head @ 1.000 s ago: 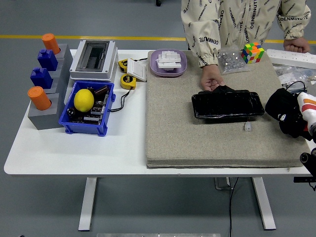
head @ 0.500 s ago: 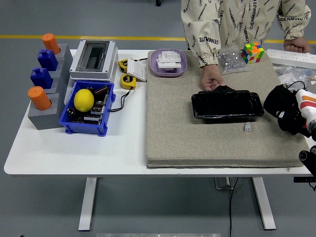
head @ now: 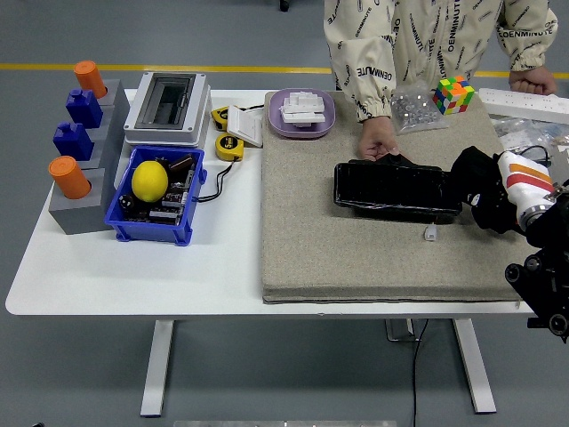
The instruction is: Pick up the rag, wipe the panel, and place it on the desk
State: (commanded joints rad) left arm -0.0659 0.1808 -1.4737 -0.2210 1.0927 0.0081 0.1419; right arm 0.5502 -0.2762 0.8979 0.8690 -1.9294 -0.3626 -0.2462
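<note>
One robot hand, the right hand (head: 484, 189), reaches in from 3 o'clock with its fingers bunched on a black rag (head: 471, 173), touching the right end of one black panel (head: 396, 189) on the grey mat (head: 356, 249). One small white piece (head: 430, 233) lies near. At 12 o'clock, one person's hand (head: 377, 142) rests on the panel's far edge. Beyond: one colour cube (head: 453, 94).

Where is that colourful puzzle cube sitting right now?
In the head view, the puzzle cube sits at the mat's far right corner, beside the clear bag and just in front of the person.
</note>
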